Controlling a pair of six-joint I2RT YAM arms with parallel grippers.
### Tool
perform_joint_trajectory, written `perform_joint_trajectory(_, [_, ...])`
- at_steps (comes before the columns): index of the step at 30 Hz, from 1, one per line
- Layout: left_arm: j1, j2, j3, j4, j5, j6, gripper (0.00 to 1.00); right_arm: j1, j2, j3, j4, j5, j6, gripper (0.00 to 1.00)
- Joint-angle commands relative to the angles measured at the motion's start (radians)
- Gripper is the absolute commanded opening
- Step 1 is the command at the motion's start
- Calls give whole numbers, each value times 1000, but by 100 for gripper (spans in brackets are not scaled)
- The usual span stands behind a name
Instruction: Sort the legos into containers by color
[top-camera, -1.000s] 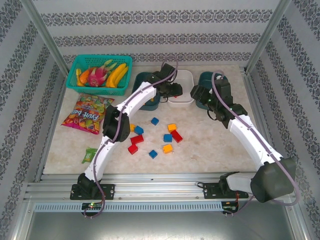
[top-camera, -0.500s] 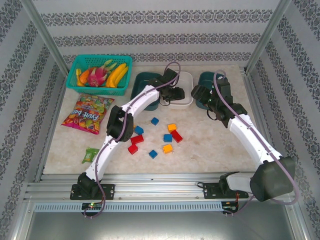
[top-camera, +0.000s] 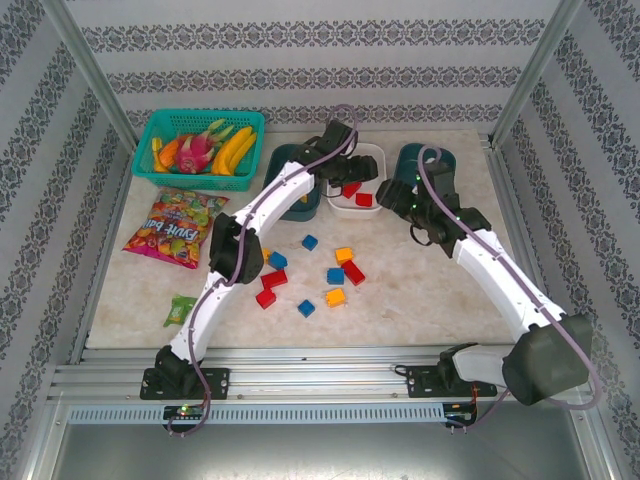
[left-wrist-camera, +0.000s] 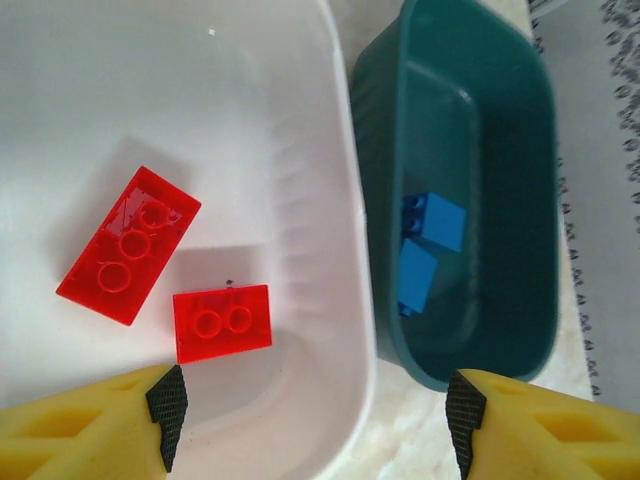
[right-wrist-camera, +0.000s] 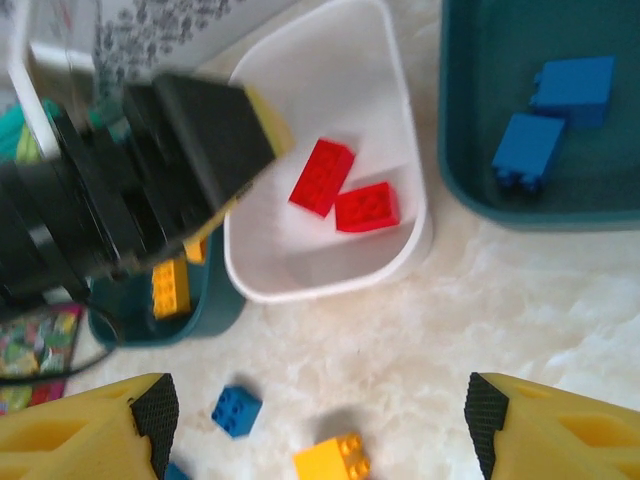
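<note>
Red plastic sits where it belongs: a long red brick (left-wrist-camera: 128, 245) and a short red brick (left-wrist-camera: 222, 322) lie just beside each other on the floor of the white tub (left-wrist-camera: 250, 80). My left gripper (left-wrist-camera: 315, 410) hangs above them, fingers spread, nothing between them. The teal tub (left-wrist-camera: 540, 200) at the right of that view holds two blue bricks (left-wrist-camera: 435, 220). My right gripper (right-wrist-camera: 320, 415) is spread wide too, and empty.

What matters next is the loose bricks (top-camera: 335, 275) in the middle of the top view, below the tubs in the frame. In the right wrist view an orange brick (right-wrist-camera: 335, 458) lies at the bottom edge, between the right fingers. Its long side runs roughly left to right with a slight tilt. I judge the right arm the nearer one. The left would have to travel down the frame from the tub first.
</note>
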Motion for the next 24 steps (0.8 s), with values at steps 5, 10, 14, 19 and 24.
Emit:
perform_joint_trajectory(5, [28, -412, -290, -37, -94, -31, 75, 176, -79, -21, -163, 75, 61, 77])
perform_joint_trajectory(10, [72, -755, -718, 45, -126, -35, 76, 291, -107, -60, -194, 128, 176, 77])
perform_joint_trajectory(14, [99, -978, -993, 25, -146, -45, 76, 353, -106, -73, -208, 160, 232, 76])
perform_joint_trajectory(19, [104, -1241, -1316, -10, -146, -86, 75, 459, -78, -80, -223, 211, 253, 76])
perform_joint_trajectory(24, [103, -1455, -1527, -63, -115, -127, 74, 524, -61, -120, -212, 247, 314, 76])
